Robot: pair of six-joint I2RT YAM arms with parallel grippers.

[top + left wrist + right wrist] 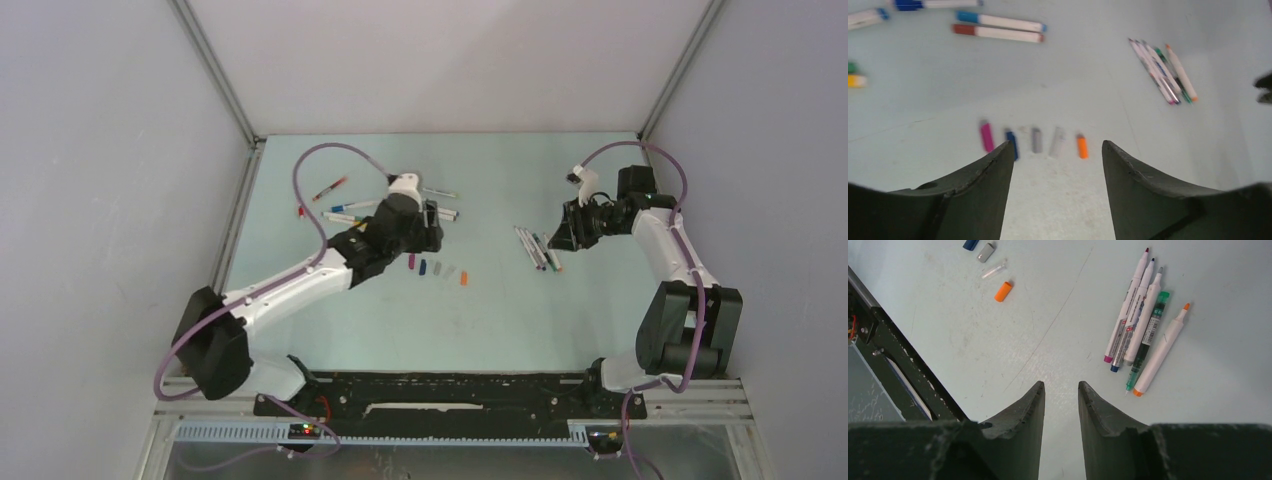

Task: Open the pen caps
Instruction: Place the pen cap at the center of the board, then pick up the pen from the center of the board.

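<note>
Counter [500, 310], near to far.

Nearest to me are the loose pen caps [437, 269], lying flat in a short row mid-counter, each apart from the next. The orange cap [1082, 146] is at the right end and nearest. Going left: clear cap [1057, 141], grey cap [1036, 140], blue cap [1012, 145], magenta cap [987, 136]. None of them is on a pen.

Just beyond the row is the left tool [1058, 145], hovering off the counter. It's released, jaws wide apart, nothing between them.

Right of the row is a bunch of five pens [1140, 315], side by side and touching, all tips bare. Their colours are magenta, blue, grey, green and orange.

The right tool [1061, 386] sits just right of that bunch, above the counter. Its jaws stand a narrow gap apart with nothing in it, and it isn't touching any pen.

Farther back around the left tool are more pens. A blue-ended pen [1000, 21] and a red-ended pen [997, 33] lie parallel, close together. The wrist view shows their caps are on.

Farthest left, a red pen [329, 188] lies diagonally on its own.
</note>
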